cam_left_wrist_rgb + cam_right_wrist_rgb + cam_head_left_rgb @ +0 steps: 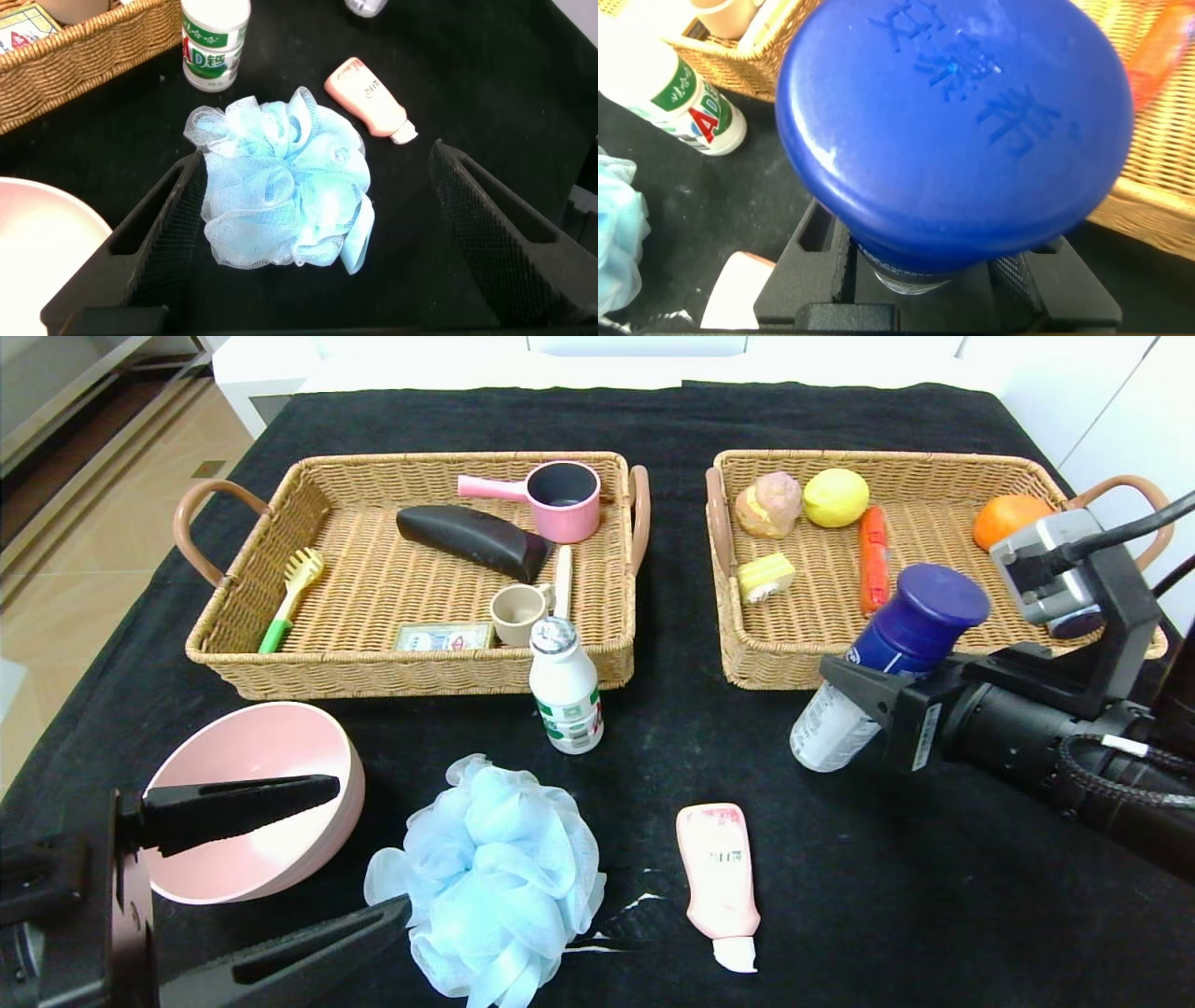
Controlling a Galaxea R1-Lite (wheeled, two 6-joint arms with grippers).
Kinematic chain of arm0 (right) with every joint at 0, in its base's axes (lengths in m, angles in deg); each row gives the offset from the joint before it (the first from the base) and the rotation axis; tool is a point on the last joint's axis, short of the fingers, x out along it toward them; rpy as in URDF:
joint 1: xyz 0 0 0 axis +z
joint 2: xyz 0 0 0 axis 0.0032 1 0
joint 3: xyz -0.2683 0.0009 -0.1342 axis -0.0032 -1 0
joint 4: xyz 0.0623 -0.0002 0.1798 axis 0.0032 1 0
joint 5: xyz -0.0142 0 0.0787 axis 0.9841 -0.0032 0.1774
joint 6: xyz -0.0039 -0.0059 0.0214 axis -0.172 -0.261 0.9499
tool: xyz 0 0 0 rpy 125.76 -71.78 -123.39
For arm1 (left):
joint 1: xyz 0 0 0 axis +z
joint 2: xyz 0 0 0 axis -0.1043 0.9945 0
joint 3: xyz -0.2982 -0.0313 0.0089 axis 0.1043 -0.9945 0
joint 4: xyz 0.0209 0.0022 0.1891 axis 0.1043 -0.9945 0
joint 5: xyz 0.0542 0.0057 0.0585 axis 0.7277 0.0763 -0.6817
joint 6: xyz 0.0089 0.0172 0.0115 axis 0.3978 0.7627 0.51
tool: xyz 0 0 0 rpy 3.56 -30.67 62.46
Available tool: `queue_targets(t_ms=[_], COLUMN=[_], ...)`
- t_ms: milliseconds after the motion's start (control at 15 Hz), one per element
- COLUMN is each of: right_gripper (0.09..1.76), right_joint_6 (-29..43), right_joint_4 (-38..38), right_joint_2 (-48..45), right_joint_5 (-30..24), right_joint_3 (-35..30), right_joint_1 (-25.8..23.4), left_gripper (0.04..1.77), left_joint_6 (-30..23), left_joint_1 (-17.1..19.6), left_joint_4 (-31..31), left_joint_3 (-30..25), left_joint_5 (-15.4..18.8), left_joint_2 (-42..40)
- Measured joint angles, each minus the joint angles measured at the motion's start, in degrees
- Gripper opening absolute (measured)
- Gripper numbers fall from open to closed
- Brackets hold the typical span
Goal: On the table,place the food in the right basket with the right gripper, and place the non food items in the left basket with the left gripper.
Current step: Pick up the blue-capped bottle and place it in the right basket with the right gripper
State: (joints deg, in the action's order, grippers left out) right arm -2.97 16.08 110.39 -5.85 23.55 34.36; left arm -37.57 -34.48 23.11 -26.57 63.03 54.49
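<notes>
A black cloth is spread over the table, and two wicker baskets are set side by side at its far end. The can with the blue cap is held tight in the right gripper, tilted, just in front of the right basket. The sausage is already laid inside that basket. The small white bottle is stood upright just in front of the left basket. The left gripper is spread wide near the front edge, with one finger over the pink bowl and the other beside the blue pouf. The pink tube is laid flat next to the pouf.
</notes>
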Motion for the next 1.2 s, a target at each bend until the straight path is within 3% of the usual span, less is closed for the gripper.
queue_targets(t_ms=[400,733,1000,1200], right_gripper=[0.84,0.84,0.84,0.84], right_joint_6=[0.13,0.16,0.16,0.22], right_joint_4=[7.11,10.96,17.63,17.99], right_joint_2=[-6.29,-7.19,-5.68,-2.68], right_joint_5=[0.39,2.62,4.13,4.16], right_joint_3=[2.86,9.76,17.57,21.72], right_joint_1=[-0.5,-1.76,-5.89,-10.11], left_gripper=[1.72,1.72,1.72,1.72], left_joint_6=[-0.05,-0.07,-0.1,-0.07], left_joint_1=[-0.83,-1.11,-1.13,-1.13], left_joint_4=[0.09,0.13,0.16,0.18], left_joint_3=[-0.3,-0.35,-0.35,-0.3], left_joint_5=[-0.06,-0.15,-0.17,-0.17], left_joint_2=[0.22,0.22,0.13,-0.06])
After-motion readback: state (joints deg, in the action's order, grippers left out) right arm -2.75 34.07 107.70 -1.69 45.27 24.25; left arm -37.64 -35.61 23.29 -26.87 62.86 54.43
